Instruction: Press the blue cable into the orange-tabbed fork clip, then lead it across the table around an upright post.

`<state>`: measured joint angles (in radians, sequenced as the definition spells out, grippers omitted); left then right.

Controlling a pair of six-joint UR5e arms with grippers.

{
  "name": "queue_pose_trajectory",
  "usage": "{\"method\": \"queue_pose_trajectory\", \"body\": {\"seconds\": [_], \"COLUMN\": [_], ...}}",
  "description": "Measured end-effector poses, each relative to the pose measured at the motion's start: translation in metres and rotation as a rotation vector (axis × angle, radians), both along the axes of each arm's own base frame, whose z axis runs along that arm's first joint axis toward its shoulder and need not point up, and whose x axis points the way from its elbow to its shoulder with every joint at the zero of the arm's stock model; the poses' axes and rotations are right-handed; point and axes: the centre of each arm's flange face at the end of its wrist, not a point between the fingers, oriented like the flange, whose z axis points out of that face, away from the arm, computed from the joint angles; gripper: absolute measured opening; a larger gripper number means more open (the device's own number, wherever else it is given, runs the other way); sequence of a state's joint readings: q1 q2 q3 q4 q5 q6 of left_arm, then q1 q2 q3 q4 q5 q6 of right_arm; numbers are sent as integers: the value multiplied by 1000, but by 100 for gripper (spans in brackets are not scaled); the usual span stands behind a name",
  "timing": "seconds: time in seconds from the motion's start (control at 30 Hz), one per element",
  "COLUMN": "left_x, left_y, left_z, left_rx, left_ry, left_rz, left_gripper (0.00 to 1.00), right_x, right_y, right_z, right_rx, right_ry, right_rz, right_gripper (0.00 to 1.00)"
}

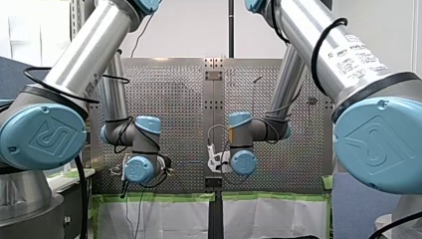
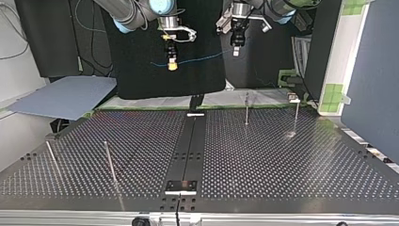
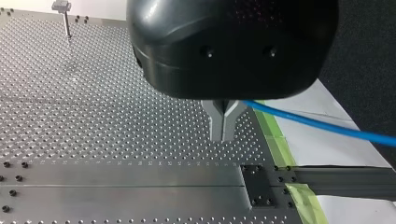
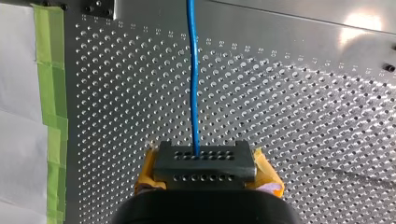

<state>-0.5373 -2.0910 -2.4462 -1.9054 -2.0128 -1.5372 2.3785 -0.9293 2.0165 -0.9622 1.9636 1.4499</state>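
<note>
The blue cable [image 4: 192,70] is one plain bright shade along its length. The table [image 2: 282,160] is silver-grey, dotted all over with an even grid of small dark holes. A black strip [image 2: 188,146] runs down the table's middle, and light green tape [image 4: 46,70] lines the table's edge, with a white sheet [image 4: 18,93] beyond it. Over the table, my right gripper [image 4: 203,158] shows a black block with rows of tiny holes between yellow pads [image 4: 267,170]. The housing of my left gripper [image 3: 223,133] is glossy black, with grey fingers [image 3: 215,119]. The arms are silver with light blue joint caps [image 1: 42,134].

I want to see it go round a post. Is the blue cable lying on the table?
No, the cable hangs in the air, well above the table.
</note>
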Motion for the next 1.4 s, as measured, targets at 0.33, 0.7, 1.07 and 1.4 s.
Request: {"method": "queue_pose_trajectory", "body": {"seconds": [0.33, 0.7, 1.07, 1.4], "left_x": [-5, -33, -15, 6], "left_y": [3, 27, 24, 29], "left_z": [7, 24, 41, 45], "left_rx": [-42, -117, -263, -383], "left_ry": [-17, 31, -49, -124], "left_rz": [-9, 39, 74, 114], "left_gripper": [0, 0, 0, 0], "right_x": [9, 29, 58, 72], "right_y": [2, -8, -32, -42], "right_z": [12, 68, 120, 82], "right_rx": [-12, -22, -106, -96], "right_ry": [-12, -136, -254, -291], "right_rz": [0, 36, 94, 120], "right_gripper": [0, 0, 0, 0]}}
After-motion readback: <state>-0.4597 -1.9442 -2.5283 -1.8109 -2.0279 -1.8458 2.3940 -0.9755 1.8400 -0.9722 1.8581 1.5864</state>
